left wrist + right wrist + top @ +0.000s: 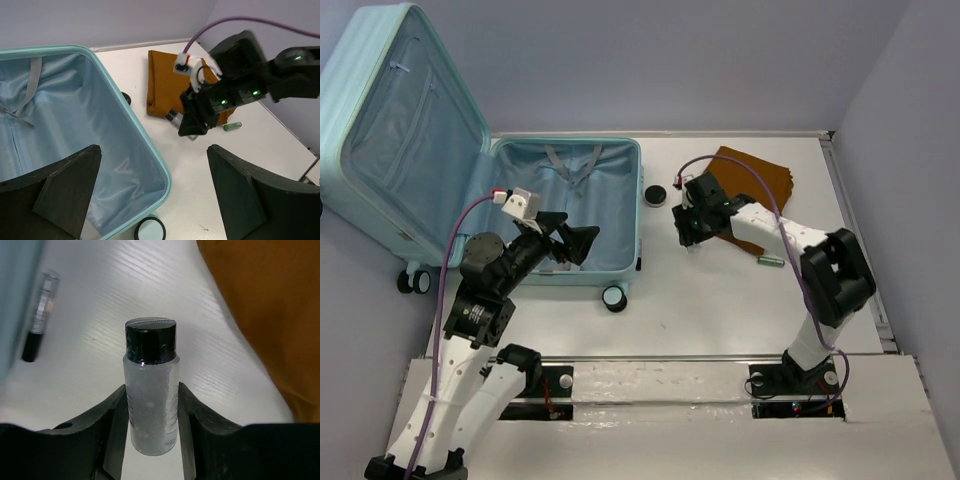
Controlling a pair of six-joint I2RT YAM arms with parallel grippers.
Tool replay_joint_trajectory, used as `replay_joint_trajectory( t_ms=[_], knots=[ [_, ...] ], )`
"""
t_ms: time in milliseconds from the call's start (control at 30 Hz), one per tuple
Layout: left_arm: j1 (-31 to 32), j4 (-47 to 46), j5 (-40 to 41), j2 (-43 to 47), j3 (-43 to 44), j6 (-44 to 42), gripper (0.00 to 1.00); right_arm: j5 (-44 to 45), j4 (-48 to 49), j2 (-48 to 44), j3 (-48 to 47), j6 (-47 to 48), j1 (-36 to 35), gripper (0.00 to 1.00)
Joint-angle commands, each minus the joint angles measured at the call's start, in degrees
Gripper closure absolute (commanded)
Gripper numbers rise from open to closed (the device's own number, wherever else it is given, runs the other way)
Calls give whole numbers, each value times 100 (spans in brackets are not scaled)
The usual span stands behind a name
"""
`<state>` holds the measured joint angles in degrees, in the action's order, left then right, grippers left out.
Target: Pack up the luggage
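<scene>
The luggage (570, 143) lies open at the left of the table, its lid (400, 140) propped up and its light blue lined shell (145, 135) holding only straps. My left gripper (576, 232) hovers open and empty over the shell's near right corner (154, 165). My right gripper (688, 232) is to the right of the luggage, low over the table. It is shut (151, 390) on a small clear bottle (151, 410) with a black cap, held tipped over.
A folded brown cloth (760, 175) lies at the back right, also in the right wrist view (265, 305). A small green tube (770, 262) lies near the right arm. A thin vial with a black end (40, 315) lies on the table. A suitcase wheel (614, 298) sticks out.
</scene>
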<state>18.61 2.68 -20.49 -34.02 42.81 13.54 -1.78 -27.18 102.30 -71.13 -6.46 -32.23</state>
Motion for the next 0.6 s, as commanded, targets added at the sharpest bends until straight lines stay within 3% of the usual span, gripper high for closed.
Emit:
replay_joint_trajectory(
  t_ms=[0,100,233,333,567],
  knots=[
    [-33,-83,-25,88,-36,8,1,-120,213,-1150,-680,-215,-317,73],
    [-42,-74,97,124,-27,35,1,-506,537,-1020,-1340,-609,-845,73],
    [-42,13,623,185,-27,96,1,-902,1520,101,-2164,-1189,-1320,73],
    [-42,75,949,229,-27,149,1,-946,1610,789,-3007,-1393,-1496,70],
    [-42,49,898,264,-18,184,1,-1254,1602,2186,-4247,-1787,-1611,65]
  ],
)
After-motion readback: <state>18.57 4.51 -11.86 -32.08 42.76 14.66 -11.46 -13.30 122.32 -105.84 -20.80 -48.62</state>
